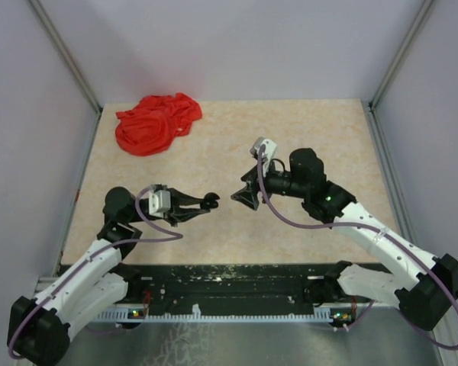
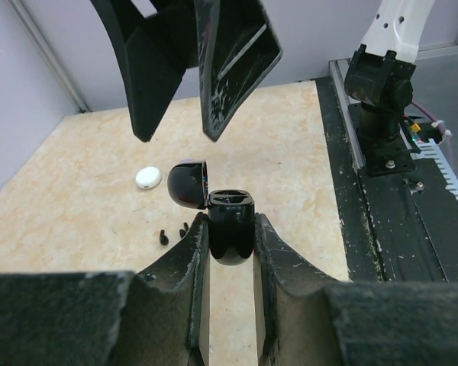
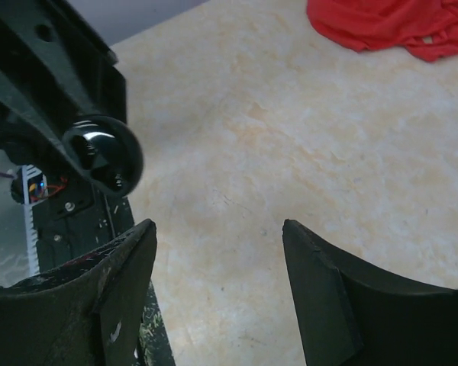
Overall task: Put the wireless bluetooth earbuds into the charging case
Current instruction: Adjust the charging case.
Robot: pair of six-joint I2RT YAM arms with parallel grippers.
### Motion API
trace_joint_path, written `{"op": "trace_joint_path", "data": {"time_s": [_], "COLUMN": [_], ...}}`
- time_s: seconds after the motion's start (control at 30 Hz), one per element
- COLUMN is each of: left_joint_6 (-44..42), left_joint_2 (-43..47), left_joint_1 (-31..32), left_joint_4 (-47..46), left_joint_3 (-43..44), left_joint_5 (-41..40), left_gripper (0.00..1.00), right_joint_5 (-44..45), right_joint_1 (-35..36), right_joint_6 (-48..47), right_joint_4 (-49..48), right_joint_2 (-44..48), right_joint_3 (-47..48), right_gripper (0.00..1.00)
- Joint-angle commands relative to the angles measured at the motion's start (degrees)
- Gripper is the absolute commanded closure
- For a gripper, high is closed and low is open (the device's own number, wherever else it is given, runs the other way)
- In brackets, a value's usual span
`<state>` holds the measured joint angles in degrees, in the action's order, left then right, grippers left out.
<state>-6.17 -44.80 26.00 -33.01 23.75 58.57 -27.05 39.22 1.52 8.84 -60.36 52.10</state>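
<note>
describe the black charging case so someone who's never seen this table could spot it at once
Over the beige table, find the left pincer, which hangs above the surface. Clamped upright between its fingers is the black charging case, lid hinged open. Unlike the small white round case lying flat on the tabletop, it is glossy black and held aloft.
</note>
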Motion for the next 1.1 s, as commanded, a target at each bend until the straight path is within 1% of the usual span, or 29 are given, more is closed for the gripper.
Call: {"op": "trace_joint_path", "data": {"time_s": [0.0,0.1,0.2,0.37,0.63,0.83,0.97,1.07], "left_joint_6": [-0.42,-0.02,0.92,1.8,3.83,4.35,4.64,4.47], "left_joint_2": [-0.91,-1.55,-2.04,-2.25,-2.57,-2.57,-2.67,-2.59], "left_joint_1": [0.17,0.16,0.17,0.12,0.15,0.17,0.19,0.14], "left_joint_4": [0.76,1.32,0.76,0.08,-2.19,-2.77,-2.95,-2.89], "left_joint_3": [1.61,2.13,2.2,2.28,2.02,1.85,1.9,1.87], "left_joint_5": [0.89,1.92,3.32,4.59,6.85,7.06,7.09,6.8], "left_gripper": [0.96,0.96,0.96,0.96,0.96,0.96,0.96,0.96], "right_joint_5": [-10.4,-12.37,-11.65,-12.68,-14.0,-15.9,-16.87,-17.24], "right_joint_1": [0.76,2.15,4.37,5.84,6.56,7.17,7.36,7.36], "right_joint_6": [-2.84,-5.06,-7.56,-8.71,-9.71,-10.56,-10.82,-11.82], "right_joint_4": [-8.54,-9.32,-9.31,-9.04,-9.22,-7.4,-6.6,-4.52], "right_joint_2": [1.72,1.03,-0.6,-4.16,-7.36,-8.76,-9.21,-9.49], "right_joint_3": [1.02,2.19,3.39,5.63,6.98,8.21,8.75,9.77], "right_gripper": [0.34,0.36,0.37,0.39,0.46,0.52,0.61,0.72]}}
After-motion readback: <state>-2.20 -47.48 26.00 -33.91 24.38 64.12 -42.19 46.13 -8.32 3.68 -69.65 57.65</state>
